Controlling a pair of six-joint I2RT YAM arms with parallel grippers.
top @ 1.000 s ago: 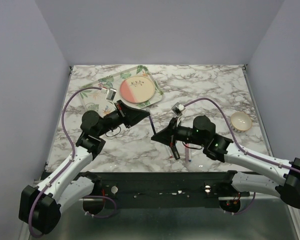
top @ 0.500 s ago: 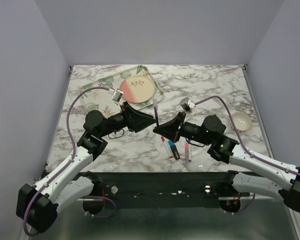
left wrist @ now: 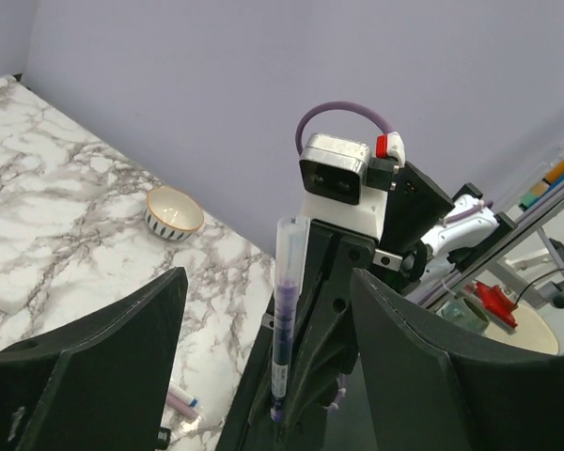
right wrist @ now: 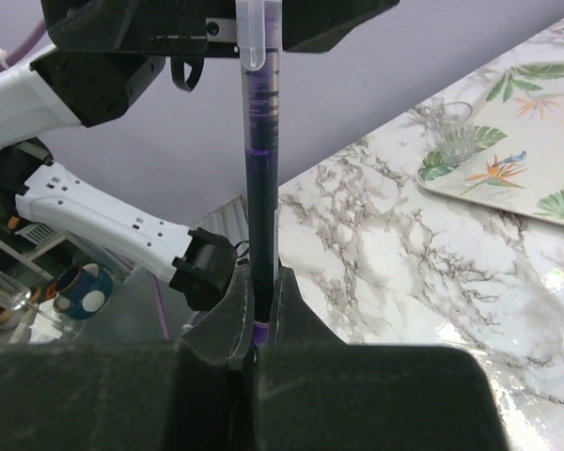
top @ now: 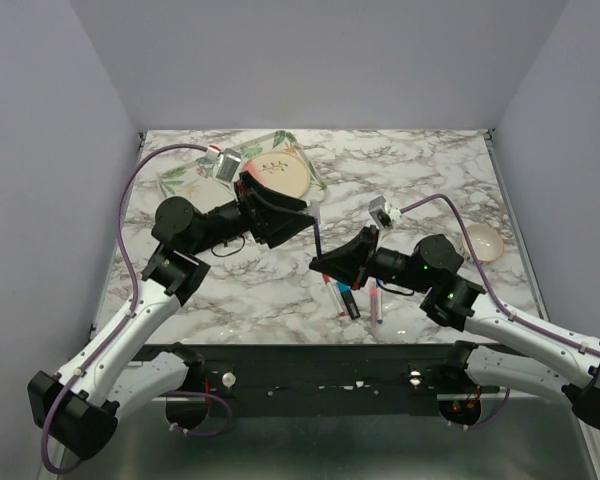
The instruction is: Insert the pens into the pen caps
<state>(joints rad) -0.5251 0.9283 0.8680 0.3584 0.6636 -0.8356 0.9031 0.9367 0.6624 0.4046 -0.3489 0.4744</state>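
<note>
- Two grippers face each other above the middle of the marble table (top: 430,170), with one pen between them.
- Right gripper (right wrist: 261,299): jaws closed narrowly on one end of the thin navy pen (right wrist: 260,188), which stands straight out from the fingers.
- Thin navy pen: raised off the table. It has a dark purple-blue column inside the barrel and clear plastic at the free end. That free end points toward the left gripper.
- Left gripper (left wrist: 266,277): fingers spread wide, one on each side of the pen and touching it on neither. It holds nothing.
- Near edge of the table, just below the right gripper: a white pen (top: 335,298), a dark marker (top: 351,303) and a pink pen (top: 376,300) lie side by side, roughly parallel, apart from both grippers.
- Lettering: whether any pen bears print cannot be told at this scale.
- Far left of the table: a leaf-printed tray (top: 185,175) carries a pink-and-cream plate (top: 280,172). A clear glass (right wrist: 456,132) stands at the tray's corner.
- Right side of the table: a small bowl (top: 482,241), well apart from the pens.
</note>
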